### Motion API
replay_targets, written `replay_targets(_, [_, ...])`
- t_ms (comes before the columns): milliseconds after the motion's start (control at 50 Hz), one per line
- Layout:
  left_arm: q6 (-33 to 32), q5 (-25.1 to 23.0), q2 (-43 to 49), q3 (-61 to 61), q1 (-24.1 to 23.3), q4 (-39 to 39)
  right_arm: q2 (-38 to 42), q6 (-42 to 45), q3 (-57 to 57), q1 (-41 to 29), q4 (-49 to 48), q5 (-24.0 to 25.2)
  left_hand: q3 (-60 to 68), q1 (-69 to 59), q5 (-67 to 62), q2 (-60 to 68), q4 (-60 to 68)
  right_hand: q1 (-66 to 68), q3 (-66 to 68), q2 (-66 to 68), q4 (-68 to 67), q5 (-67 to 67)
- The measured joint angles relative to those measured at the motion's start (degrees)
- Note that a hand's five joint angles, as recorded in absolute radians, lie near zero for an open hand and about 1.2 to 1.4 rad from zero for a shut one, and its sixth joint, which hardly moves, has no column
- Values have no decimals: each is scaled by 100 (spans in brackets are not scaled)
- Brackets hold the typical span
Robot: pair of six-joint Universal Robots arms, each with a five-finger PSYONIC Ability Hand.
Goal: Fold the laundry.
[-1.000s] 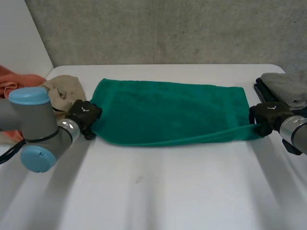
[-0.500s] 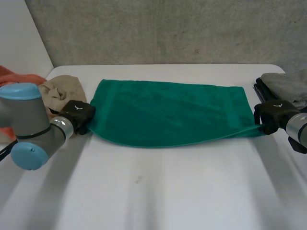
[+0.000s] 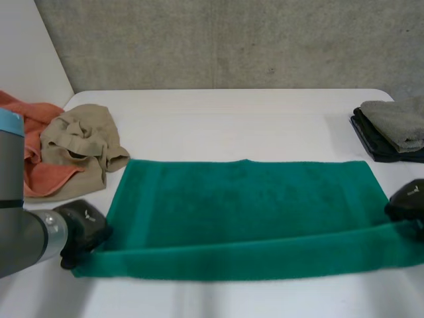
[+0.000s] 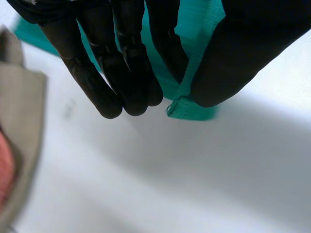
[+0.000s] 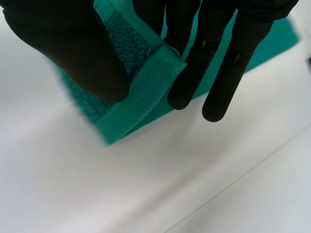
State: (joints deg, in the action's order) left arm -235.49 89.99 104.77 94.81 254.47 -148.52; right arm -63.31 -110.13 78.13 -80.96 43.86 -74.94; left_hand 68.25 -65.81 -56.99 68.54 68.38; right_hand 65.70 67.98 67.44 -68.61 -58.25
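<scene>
A green towel (image 3: 245, 212) lies stretched across the table, its near edge lifted between my two hands. My left hand (image 3: 83, 228) pinches the towel's near left corner (image 4: 187, 104) between thumb and fingers. At the other end my right hand (image 3: 407, 202) holds the near right corner (image 5: 146, 82) the same way, thumb against fingers. The far edge of the towel rests flat on the white table (image 3: 218, 112).
A beige cloth (image 3: 83, 142) and an orange cloth (image 3: 36, 149) are piled at the left side of the table. A grey folded cloth (image 3: 397, 122) lies on a dark folded one (image 3: 377, 142) at the far right. A concrete wall stands behind.
Both hands have pulled the towel toward the near side of the table. The left hand has closed on its corner, and the towel's near edge now hangs lifted between the hands.
</scene>
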Motion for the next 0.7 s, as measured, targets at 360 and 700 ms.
replay_targets(360, [986,251,2231,-3293,-407,-1746,834,-2401,-624,-662,-3398,-73,0,0,-2,0,3,0,0,0,0,-31])
replay_targets(700, [1274,349,3503,-5098,-599,-1659,1931,-2737,-1847,-1234,-3780,-994,-5620,5492,5412,-5646,-5686,-5258,-5593,-5537,5615,5540])
